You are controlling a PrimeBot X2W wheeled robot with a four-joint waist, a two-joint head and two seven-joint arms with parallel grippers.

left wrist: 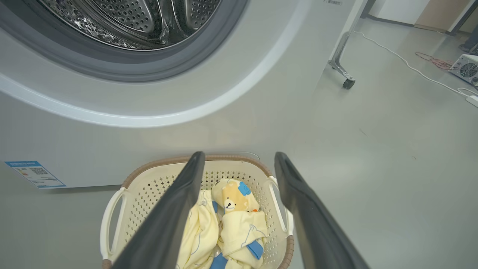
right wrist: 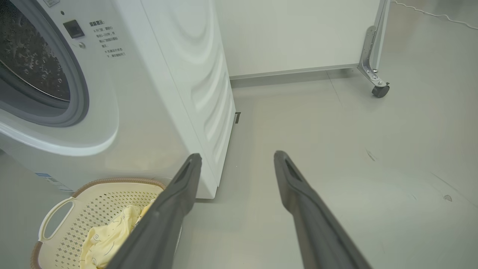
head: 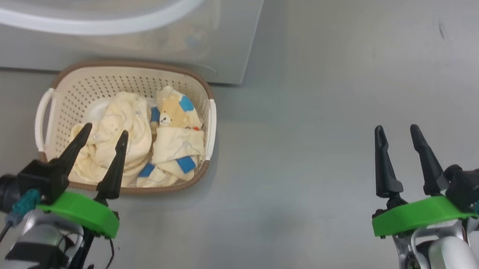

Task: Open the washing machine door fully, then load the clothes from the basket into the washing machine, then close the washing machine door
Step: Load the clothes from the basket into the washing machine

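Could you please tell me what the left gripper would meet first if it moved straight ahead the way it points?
Likely the far rim of the basket, or the washing machine front just behind it: the left gripper aims there, but depth is unclear.

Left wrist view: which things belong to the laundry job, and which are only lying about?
For the job:
big white front-loading washing machine
small cream perforated plastic basket
pale yellow bear-print clothes inside it

Lying about:
thin white floor cable
black caster wheel on a metal leg
grey box with a round fan grille
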